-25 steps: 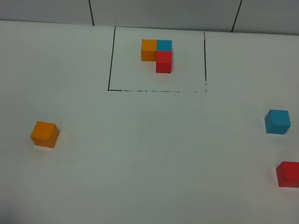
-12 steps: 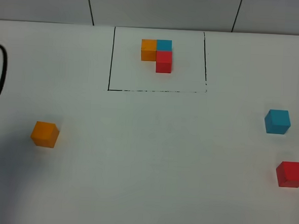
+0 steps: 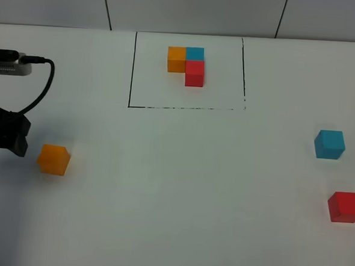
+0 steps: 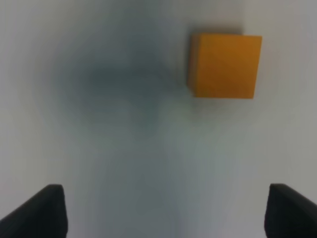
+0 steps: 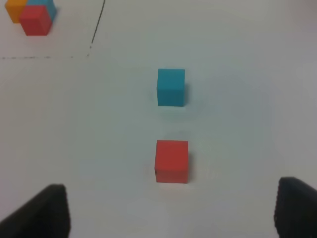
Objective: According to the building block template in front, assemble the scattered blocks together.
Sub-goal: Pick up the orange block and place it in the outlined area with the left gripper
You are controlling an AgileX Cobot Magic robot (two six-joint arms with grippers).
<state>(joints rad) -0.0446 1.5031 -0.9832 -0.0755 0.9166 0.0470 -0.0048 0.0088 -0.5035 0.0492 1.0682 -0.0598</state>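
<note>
My left claw point(image 4: 163, 213) hangs with jaws wide apart, empty, just beside the plain matte orange cube point(image 3: 53, 160) on the left of the white counter point(image 3: 174, 187), well apart from the black-framed orange-blue-red cube template point(image 3: 186, 65). The cube lies ahead of the claw but off toward one finger, faces square to it, so I judge a sideways shift comes before closing. The right claw point(image 5: 171, 210) is spread apart too, matte red cube point(image 5: 171, 161) ahead, teal-blue cube point(image 5: 171, 87) beyond; the left wrist view is blurred, only the claw's tips show, its height unclear.
</note>
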